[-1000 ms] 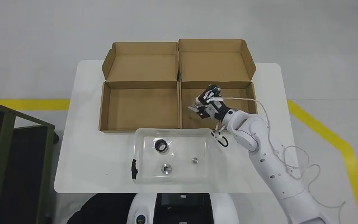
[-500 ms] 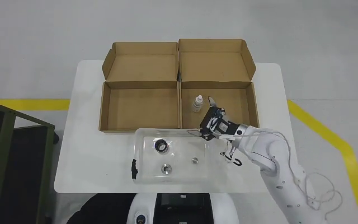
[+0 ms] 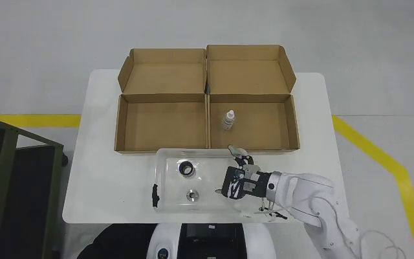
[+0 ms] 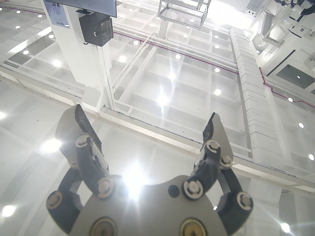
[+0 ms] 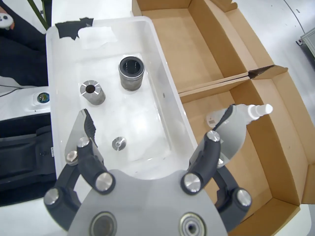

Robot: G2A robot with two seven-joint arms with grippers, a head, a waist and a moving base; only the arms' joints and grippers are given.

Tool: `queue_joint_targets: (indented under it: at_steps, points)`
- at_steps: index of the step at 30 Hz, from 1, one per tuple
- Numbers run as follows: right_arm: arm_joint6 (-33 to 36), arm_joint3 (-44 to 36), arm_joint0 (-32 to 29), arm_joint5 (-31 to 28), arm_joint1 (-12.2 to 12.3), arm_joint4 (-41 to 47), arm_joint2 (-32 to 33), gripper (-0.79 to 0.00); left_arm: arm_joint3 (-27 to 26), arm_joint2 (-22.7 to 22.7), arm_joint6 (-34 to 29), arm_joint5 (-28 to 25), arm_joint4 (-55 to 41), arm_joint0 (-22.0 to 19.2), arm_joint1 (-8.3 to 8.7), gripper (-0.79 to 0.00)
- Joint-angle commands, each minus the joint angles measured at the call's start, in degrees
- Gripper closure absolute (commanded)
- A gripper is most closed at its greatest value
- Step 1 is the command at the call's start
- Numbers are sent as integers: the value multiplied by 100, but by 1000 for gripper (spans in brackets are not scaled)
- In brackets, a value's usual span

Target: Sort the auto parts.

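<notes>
My right gripper (image 3: 229,175) hangs open over the right end of the clear bin (image 3: 165,158), nothing between its fingers. In the right wrist view the right gripper (image 5: 157,116) is above a small metal disc (image 5: 119,143) on the bin floor (image 5: 152,114). Further along stand a slotted metal cylinder (image 5: 92,92) and a dark linear bearing (image 5: 131,73); they are also in the top view as bearing (image 3: 186,168) and cylinder (image 3: 192,194). A white spray bottle (image 3: 228,118) stands in the right cardboard box (image 3: 272,126). My left gripper (image 4: 146,115) is open, pointing at the ceiling.
Two open cardboard boxes sit side by side behind the bin; the left box (image 3: 162,123) holds nothing. Their lids (image 3: 246,68) fold back. Black tape (image 3: 154,194) marks the bin's left end. White table (image 3: 103,162) lies bare to the left.
My right gripper let go of the spray bottle in the right box, then pulled back toward the robot and now hangs open over the bin's right end.
</notes>
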Motion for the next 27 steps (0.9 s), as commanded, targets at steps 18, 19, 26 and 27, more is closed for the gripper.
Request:
queue_joint_targets:
  at_steps: [18,19,26,27]
  points:
    - [962,361,346,-203,34,-201,-665,-785,0,0,0,0,0,0,0,-785]
    - [1051,370,373,-191,36,-231,-692,-785,0,0,0,0,0,0,0,-785]
    - [1444,472,539,-123,34,-292,-883,-727,0,0,0,0,0,0,0,-785]
    - [1499,477,559,-112,33,-305,-914,-702,0,0,0,0,0,0,0,-785]
